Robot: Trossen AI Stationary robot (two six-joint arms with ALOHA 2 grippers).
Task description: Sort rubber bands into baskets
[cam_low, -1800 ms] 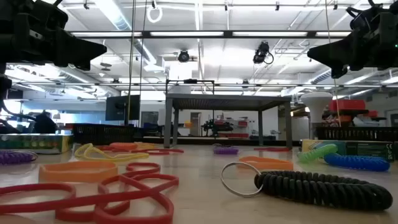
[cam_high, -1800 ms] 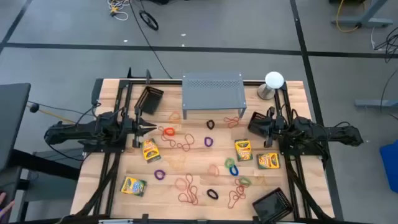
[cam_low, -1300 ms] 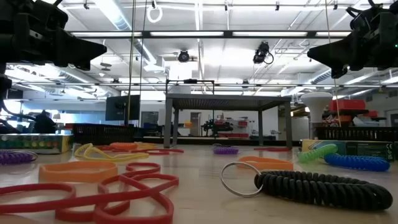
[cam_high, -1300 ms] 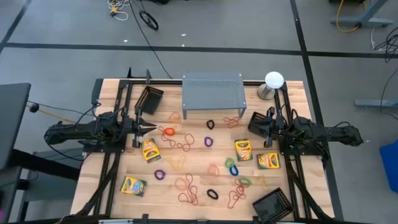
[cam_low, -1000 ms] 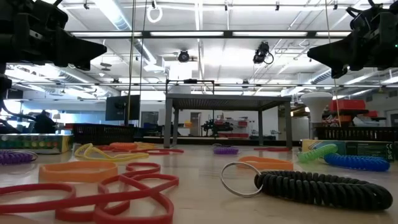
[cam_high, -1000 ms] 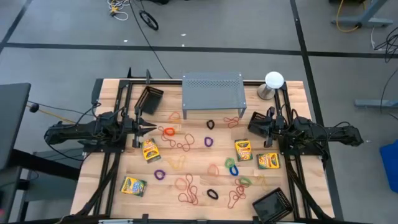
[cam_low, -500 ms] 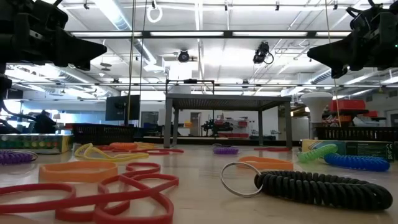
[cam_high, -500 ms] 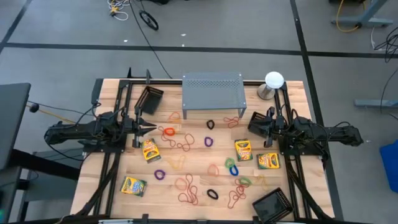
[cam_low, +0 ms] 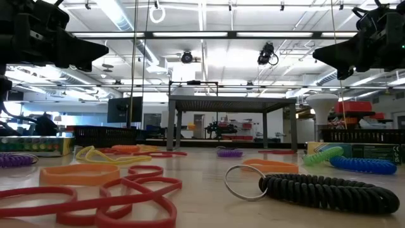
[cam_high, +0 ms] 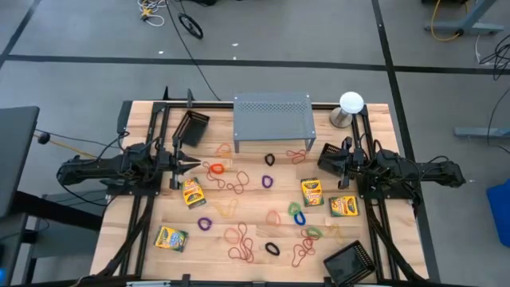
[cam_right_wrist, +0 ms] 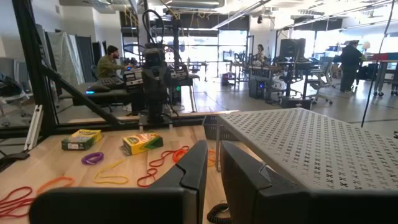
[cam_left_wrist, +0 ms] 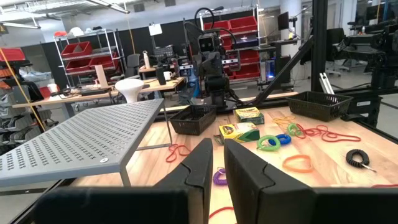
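Hovering at the desk's two sides, both arms wait; nothing is picked yet. Your left gripper sits at 9 o'clock, fingers narrow with only a slim gap, holding nothing. Your right gripper sits at 3 o'clock, equally narrow and empty, over one basket. Rubber bands lie scattered across the middle and toward 6 o'clock. Nearest target, by my judgement: the orange-red band just beside the left gripper, toward 3 o'clock from its tip, its long axis roughly in line with the fingers. Left arm is nearer. Other baskets: 11 o'clock and 5 o'clock.
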